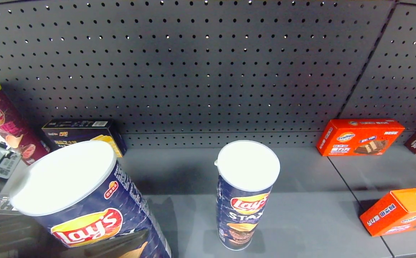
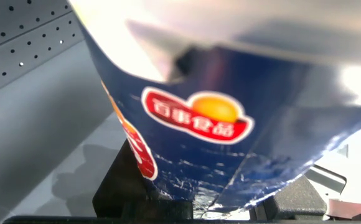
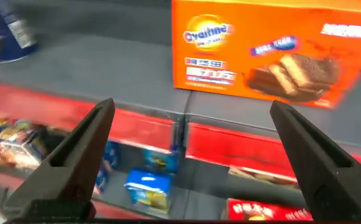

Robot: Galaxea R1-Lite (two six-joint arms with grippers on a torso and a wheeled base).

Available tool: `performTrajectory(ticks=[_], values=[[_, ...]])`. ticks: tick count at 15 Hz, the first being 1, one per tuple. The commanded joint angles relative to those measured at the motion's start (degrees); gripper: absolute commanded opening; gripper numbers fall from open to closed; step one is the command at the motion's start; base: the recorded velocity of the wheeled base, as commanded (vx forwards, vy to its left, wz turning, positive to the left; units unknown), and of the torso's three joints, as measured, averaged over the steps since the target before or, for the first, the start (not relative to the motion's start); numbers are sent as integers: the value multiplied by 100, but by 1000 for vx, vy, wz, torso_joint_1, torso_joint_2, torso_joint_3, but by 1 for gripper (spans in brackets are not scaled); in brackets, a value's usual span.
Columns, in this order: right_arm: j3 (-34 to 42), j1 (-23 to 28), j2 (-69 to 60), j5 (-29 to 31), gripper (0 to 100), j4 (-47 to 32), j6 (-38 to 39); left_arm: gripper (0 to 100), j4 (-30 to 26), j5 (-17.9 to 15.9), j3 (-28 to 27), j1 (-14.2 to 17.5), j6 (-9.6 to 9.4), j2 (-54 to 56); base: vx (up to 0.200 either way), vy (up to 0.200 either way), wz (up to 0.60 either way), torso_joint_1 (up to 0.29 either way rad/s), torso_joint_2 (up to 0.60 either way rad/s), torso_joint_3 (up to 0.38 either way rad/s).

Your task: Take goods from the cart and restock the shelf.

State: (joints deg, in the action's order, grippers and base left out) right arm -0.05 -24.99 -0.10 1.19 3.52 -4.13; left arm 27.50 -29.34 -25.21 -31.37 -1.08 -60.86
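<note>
Broadly, the grey shelf (image 1: 179, 168) spans the head view, its bare deck running from the centre towards the lower right.

Next in size is the held chip can (image 1: 86, 200), blue with a white lid, in the lower left of the frame. The left gripper (image 2: 211, 202) is clamped on its body, dark fingers on either side in the left wrist view. The can's long axis is tilted, with the lid leaning towards the upper left and the base pointing down and to the right.

A standing chip can (image 1: 245, 193) of the same kind sits upright on the deck at centre, apart from the held one, with bare deck between them. That gap lies to the right of the held can, so the placement probably calls for righting the can over the gap. The left arm already carries it.

At the right are a rear orange box (image 1: 358, 138) and a front orange box (image 1: 398, 209). A purple can (image 1: 3, 122) and a dark box (image 1: 86, 132) stand at the left edge.

The right gripper (image 3: 191, 107) has its fingers wide apart and holds nothing, by the shelf's front edge.
</note>
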Motion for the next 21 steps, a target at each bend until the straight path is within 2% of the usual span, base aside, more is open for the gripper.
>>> performTrajectory(ticks=[1,3,16,18,19,21], values=[[5,-6,10,-726,100,-10,-17,0,10,-1,-19,-10,3,-5,0,0,0,0,0,0],[-4,-6,10,-401,100,-361,132,0,1,-10,7,-10,3,-14,0,0,0,0,0,0],[-4,-6,10,-295,100,-370,361,0,-8,25,-177,60,-6,-295,0,0,0,0,0,0],[-4,-6,10,-295,100,-370,361,0,-26,157,-476,17,-23,-524,0,0,0,0,0,0],[-4,-6,10,-295,100,-370,361,0,-34,447,-907,43,-23,-831,0,0,0,0,0,0],[-4,-6,10,-295,100,-370,361,0,-43,526,-1329,60,-23,-1165,0,0,0,0,0,0]])
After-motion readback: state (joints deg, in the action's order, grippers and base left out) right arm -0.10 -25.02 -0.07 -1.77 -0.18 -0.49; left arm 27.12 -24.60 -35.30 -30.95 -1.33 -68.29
